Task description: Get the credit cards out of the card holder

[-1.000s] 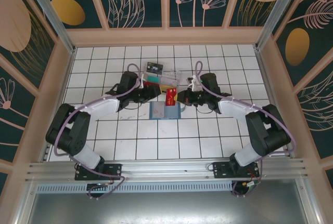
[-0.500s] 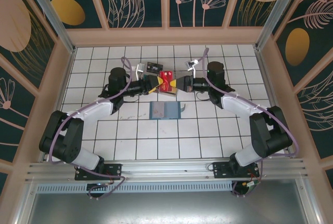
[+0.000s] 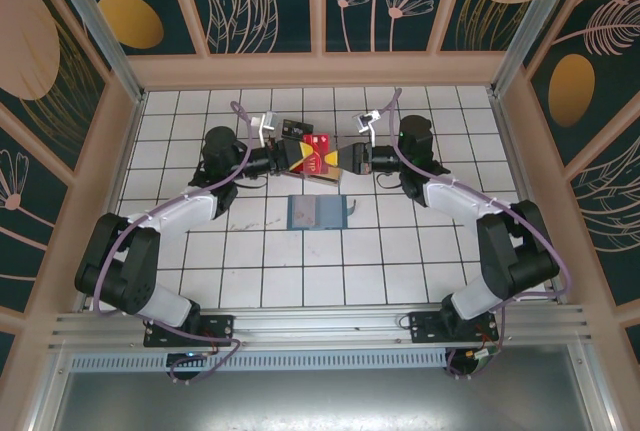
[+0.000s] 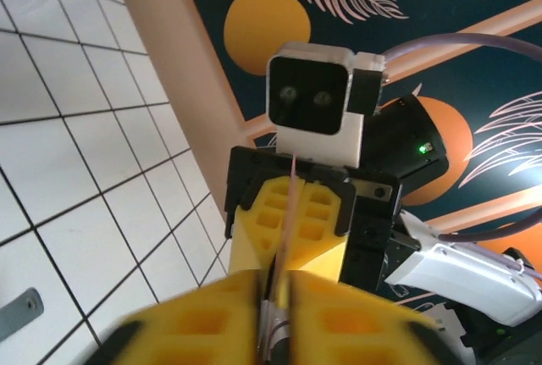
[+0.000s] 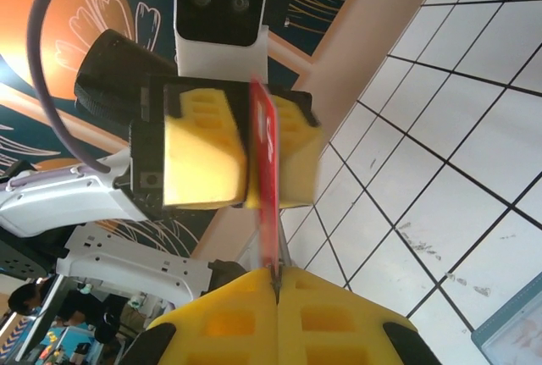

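A reddish credit card hangs in the air over the back of the table, gripped at its right end. My left gripper is closing on its left end and my right gripper is shut on its right end. The card appears edge-on in the left wrist view, between my left gripper's yellow pads, with the right gripper's fingers opposite. In the right wrist view the red card runs from my right gripper to the left gripper's fingers. The teal card holder lies open on the tiles below.
A small black card with white marks lies behind the left gripper. A clear plastic tray sits under the held card. Peach walls ring the white tiled table.
My right gripper lifted the red card up and back from above the card holder. My left gripper came in from the left and is closing on the card's other end.
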`<action>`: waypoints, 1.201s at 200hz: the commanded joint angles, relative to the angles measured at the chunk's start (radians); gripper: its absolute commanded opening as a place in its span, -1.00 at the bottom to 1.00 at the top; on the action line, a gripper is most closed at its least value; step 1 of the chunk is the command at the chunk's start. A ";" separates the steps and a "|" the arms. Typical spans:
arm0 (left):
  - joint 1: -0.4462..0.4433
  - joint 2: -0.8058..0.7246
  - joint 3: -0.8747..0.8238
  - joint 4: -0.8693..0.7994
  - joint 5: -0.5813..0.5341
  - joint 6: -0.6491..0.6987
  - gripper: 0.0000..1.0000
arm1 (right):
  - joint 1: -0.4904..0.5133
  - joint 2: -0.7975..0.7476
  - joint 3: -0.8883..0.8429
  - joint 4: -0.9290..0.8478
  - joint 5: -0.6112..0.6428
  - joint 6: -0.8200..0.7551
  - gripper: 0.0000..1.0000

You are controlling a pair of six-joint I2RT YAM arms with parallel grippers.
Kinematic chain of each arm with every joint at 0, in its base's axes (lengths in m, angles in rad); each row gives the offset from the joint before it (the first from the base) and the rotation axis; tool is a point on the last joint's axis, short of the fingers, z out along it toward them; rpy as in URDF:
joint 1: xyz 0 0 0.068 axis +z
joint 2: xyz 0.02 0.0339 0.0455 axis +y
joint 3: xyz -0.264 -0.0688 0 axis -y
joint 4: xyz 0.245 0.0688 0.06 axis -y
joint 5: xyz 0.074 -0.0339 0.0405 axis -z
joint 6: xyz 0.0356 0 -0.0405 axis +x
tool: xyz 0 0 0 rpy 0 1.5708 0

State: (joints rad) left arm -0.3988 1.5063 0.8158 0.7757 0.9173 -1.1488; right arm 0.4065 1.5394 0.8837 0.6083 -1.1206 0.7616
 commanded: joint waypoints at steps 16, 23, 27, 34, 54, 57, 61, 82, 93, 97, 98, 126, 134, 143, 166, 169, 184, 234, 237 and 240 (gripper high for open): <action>0.005 0.024 0.013 0.167 0.004 -0.073 -1.00 | 0.014 0.013 0.016 0.000 0.073 0.030 -0.52; 0.006 0.028 0.010 0.173 -0.007 -0.081 -1.00 | 0.024 0.012 0.003 0.036 0.102 0.068 -0.37; 0.006 0.030 0.009 0.178 -0.014 -0.088 -1.00 | 0.029 0.011 -0.009 0.073 0.118 0.103 -0.30; 0.006 0.033 0.004 0.189 -0.025 -0.099 -1.00 | 0.039 0.012 -0.033 0.148 0.145 0.165 -0.21; 0.006 0.041 -0.010 0.247 -0.066 -0.154 -1.00 | 0.065 0.030 -0.078 0.307 0.219 0.311 -0.18; 0.006 0.043 -0.011 0.251 -0.072 -0.160 -1.00 | 0.067 0.032 -0.086 0.328 0.231 0.328 -0.19; 0.006 0.044 -0.011 0.253 -0.076 -0.166 -1.00 | 0.069 0.033 -0.096 0.357 0.250 0.350 -0.20; 0.005 0.046 -0.022 0.255 -0.108 -0.181 -1.00 | 0.075 0.040 -0.138 0.465 0.301 0.420 -0.29; 0.006 0.046 -0.029 0.254 -0.118 -0.183 -1.00 | 0.075 0.039 -0.147 0.477 0.315 0.434 -0.35; 0.006 0.048 -0.028 0.252 -0.122 -0.184 -1.00 | 0.075 0.037 -0.149 0.480 0.319 0.436 -0.37; 0.007 0.048 -0.029 0.251 -0.123 -0.184 -1.00 | 0.075 0.036 -0.150 0.480 0.320 0.436 -0.37; 0.008 0.045 -0.044 0.253 -0.152 -0.196 -1.00 | 0.084 0.043 -0.137 0.472 0.312 0.440 -0.51; 0.009 0.045 -0.044 0.252 -0.159 -0.196 -1.00 | 0.088 0.046 -0.131 0.468 0.310 0.441 -0.58; 0.009 0.046 -0.043 0.249 -0.164 -0.200 -1.00 | 0.092 0.050 -0.126 0.460 0.313 0.439 -0.68; 0.020 0.044 -0.051 0.236 -0.172 -0.206 -1.00 | 0.097 0.066 -0.108 0.425 0.325 0.423 -1.00; 0.022 0.043 -0.052 0.227 -0.173 -0.205 -1.00 | 0.097 0.068 -0.103 0.412 0.328 0.416 -1.00; 0.036 0.026 -0.060 0.134 -0.191 -0.170 -0.55 | 0.095 0.070 -0.068 0.301 0.342 0.348 -1.00; 0.082 -0.112 0.015 -0.658 -0.538 0.259 0.66 | 0.116 0.099 0.217 -0.415 0.516 -0.244 -1.00; 0.085 -0.118 0.018 -0.689 -0.562 0.273 0.69 | 0.119 0.108 0.237 -0.446 0.530 -0.276 -1.00; 0.090 -0.123 0.021 -0.717 -0.586 0.287 0.72 | 0.122 0.116 0.257 -0.480 0.544 -0.306 -1.00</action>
State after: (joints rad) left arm -0.3325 1.4544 0.7811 0.4637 0.5644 -1.1019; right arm 0.5026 1.6150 0.9867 0.5182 -0.7086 0.8192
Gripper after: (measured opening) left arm 0.805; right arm 0.061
